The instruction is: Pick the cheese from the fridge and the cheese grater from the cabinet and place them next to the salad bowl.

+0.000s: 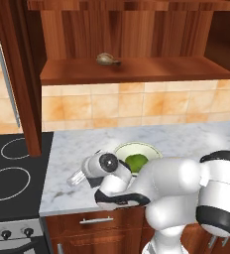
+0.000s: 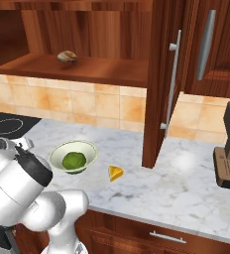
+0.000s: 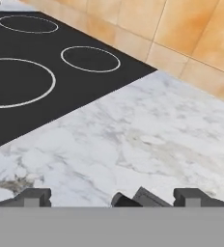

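One item down: cheese [image 2: 116, 173] on marble counter [image 2: 186, 183] just right of salad bowl [image 2: 73, 157], so placed. Gripper [image 3: 111, 198] jaws wide, empty, low over counter left of bowl, near cooktop [image 3: 32, 77]. Grater on counter by gripper; cabinet shelf [image 1: 132, 72] above bowl holds brown lump [image 1: 107, 59].

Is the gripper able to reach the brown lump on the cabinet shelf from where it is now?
Probably yes. The cabinet stands open, and the brown lump lies alone near the shelf's back edge. The gripper, jaws open, is low over the marble counter, so the arm must rise.
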Controlling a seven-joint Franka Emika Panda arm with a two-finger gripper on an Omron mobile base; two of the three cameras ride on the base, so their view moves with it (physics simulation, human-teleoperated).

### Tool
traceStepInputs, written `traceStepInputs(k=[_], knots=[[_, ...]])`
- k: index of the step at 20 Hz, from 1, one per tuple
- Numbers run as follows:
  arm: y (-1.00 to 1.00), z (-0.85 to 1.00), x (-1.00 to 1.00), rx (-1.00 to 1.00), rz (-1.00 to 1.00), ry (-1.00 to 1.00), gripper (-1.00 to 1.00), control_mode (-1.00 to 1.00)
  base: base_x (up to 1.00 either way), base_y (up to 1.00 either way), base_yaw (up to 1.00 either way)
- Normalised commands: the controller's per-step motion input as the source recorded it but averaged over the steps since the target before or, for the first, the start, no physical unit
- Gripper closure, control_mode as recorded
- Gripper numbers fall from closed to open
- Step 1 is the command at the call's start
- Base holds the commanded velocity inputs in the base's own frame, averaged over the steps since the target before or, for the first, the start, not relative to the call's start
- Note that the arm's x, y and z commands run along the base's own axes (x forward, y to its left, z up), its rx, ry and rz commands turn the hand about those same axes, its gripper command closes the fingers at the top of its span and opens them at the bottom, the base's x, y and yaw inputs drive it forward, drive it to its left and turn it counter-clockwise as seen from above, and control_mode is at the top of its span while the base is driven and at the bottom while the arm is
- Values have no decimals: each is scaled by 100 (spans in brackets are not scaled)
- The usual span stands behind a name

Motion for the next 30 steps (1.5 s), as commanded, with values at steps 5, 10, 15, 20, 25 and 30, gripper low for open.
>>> traceStepInputs(k=[5,10,15,20,25,30], knots=[[-18,-26,-26,0,-1,30,-100,-100,0,0,0],[-18,0,0,0,-12,19,-100,-100,0,0,0],[-58,-33,-2,-8,-1,12,-100,-100,0,0,0],[-38,-10,21,-5,0,3,-100,-100,0,0,0],[-10,10,60,0,0,0,-100,-100,0,0,0],[-8,25,28,0,-3,0,-100,-100,0,0,0]])
